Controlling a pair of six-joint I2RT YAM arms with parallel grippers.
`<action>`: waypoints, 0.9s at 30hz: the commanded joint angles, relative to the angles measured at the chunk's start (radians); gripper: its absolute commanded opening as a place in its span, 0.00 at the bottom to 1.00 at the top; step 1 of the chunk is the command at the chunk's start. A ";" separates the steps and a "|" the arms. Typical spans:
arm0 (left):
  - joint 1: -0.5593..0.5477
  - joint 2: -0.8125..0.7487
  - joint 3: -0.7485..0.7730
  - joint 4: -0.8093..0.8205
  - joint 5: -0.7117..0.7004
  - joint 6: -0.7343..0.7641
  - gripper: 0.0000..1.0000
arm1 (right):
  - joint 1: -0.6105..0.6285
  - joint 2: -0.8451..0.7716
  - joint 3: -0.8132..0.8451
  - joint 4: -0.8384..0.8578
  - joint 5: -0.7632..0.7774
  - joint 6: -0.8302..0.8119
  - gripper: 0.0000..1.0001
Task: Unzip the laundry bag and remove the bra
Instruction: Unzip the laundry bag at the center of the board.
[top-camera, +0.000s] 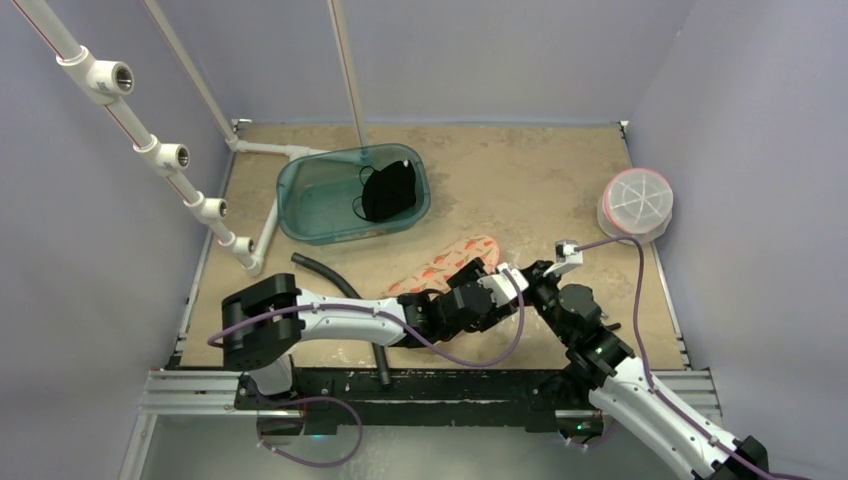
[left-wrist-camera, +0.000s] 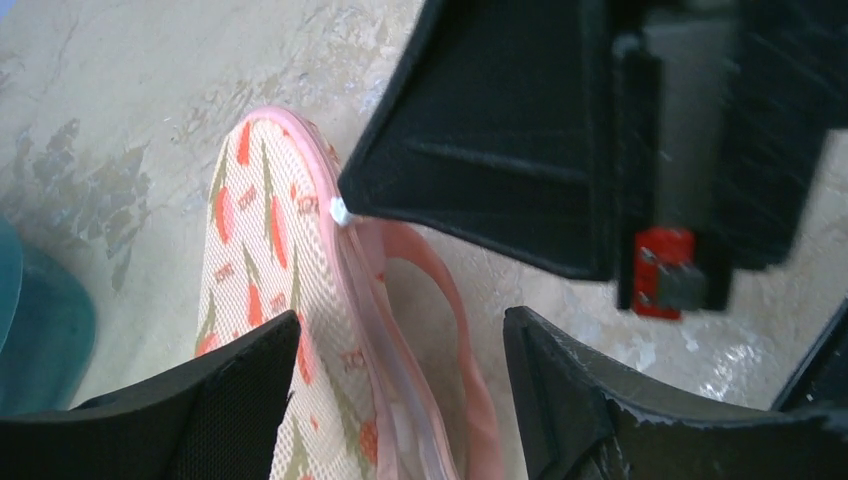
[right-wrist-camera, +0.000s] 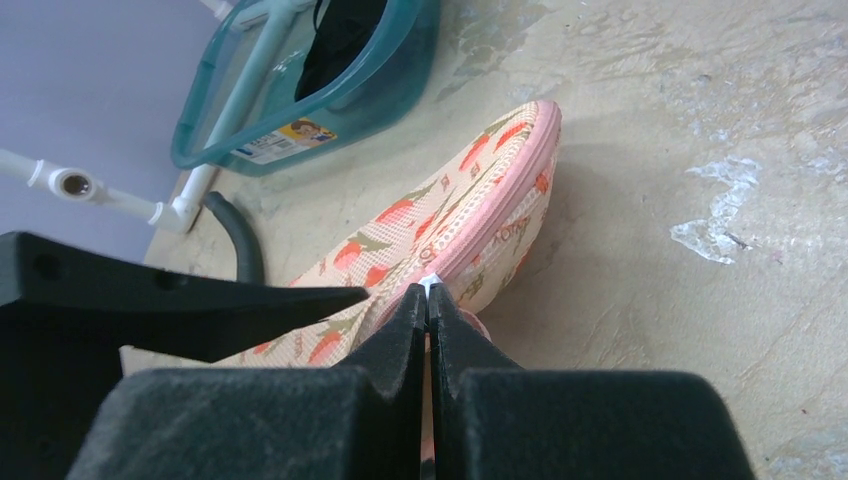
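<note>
The laundry bag (top-camera: 445, 268), pink mesh with a red tulip print, is held up off the table by my right gripper just ahead of both arms. My right gripper (right-wrist-camera: 428, 292) is shut on the bag's small white zipper pull (right-wrist-camera: 428, 283) at the near end of the pink zipper edge (right-wrist-camera: 500, 195). In the left wrist view that pull (left-wrist-camera: 339, 211) sits at the tip of the right gripper's finger. My left gripper (left-wrist-camera: 400, 330) is open over the bag (left-wrist-camera: 260, 260), its jaws either side of the zipper edge and a pink loop (left-wrist-camera: 445, 290). The bra is hidden.
A teal tub (top-camera: 300, 200) behind the bag holds a black garment (top-camera: 388, 190). A black hose (top-camera: 330, 275) curves beside the left arm. A white pipe frame (top-camera: 265, 215) stands at left, and a round white mesh container (top-camera: 637, 203) at right.
</note>
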 joint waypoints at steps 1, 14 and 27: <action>0.032 0.033 0.060 0.075 0.006 0.023 0.68 | -0.003 -0.027 -0.007 0.043 -0.026 0.005 0.00; 0.066 0.051 0.018 0.136 0.041 0.054 0.15 | -0.003 -0.038 -0.005 0.050 -0.046 0.011 0.00; 0.064 -0.152 -0.144 0.131 0.054 0.105 0.00 | -0.004 -0.008 0.048 0.032 -0.038 -0.001 0.00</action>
